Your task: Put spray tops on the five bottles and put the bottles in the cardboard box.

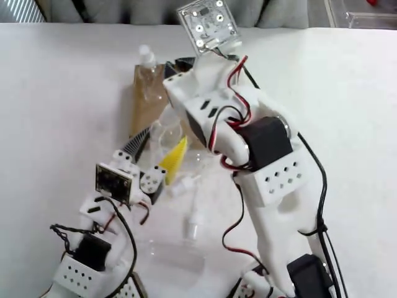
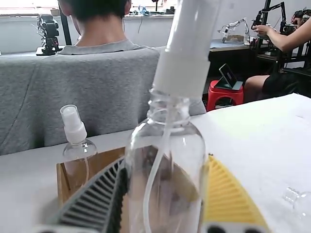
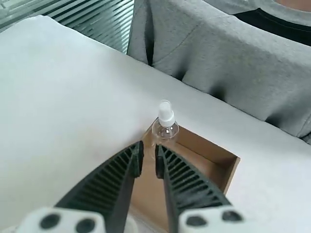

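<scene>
Seen from above, the left jaws are closed round a clear bottle [image 1: 166,127] on the table [image 1: 62,93] just beside the cardboard box [image 1: 144,105], while the right jaws hang over the box. From the left wrist, the bottle stands upright between the black and yellow jaws, see-through, its white spray top [image 2: 187,53] on the neck and a thin tube inside, with the box straight ahead. From the right wrist, the jaws are all but closed on nothing, pointing at a capped bottle [image 3: 165,127] standing in the box's corner.
</scene>
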{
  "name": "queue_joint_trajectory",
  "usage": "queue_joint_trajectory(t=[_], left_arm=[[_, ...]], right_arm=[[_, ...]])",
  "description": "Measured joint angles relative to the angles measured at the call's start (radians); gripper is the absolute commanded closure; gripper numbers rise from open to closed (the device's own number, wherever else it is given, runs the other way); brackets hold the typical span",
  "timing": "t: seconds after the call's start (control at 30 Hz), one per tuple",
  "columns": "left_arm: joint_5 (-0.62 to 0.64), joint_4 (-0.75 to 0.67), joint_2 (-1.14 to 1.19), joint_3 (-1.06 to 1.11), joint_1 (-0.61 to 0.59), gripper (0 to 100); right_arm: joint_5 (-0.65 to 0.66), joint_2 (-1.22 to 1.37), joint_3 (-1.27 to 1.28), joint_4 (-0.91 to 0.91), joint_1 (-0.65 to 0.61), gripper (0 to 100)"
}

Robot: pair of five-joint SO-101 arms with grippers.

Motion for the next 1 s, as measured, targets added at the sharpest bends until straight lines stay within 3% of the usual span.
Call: queue_joint_trajectory(t=[0.43, 0.57, 0.8, 1.0], left_arm=[[0.002, 0.0, 0.0, 0.0, -0.015, 94], [0.06, 0.0, 0.0, 0.0, -0.037, 94], [0.083, 0.0, 0.0, 0.0, -0.044, 94], [0.086, 0.0, 0.0, 0.0, -0.044, 94]], right_arm=[[0.002, -0.026, -0.087, 0.227, 0.081, 98.2], [0.002, -0.029, -0.068, 0.301, 0.117, 98.2], [0.002, -0.034, 0.052, 0.261, 0.107, 98.2], [0.002, -0.034, 0.13, 0.213, 0.014, 98.2]])
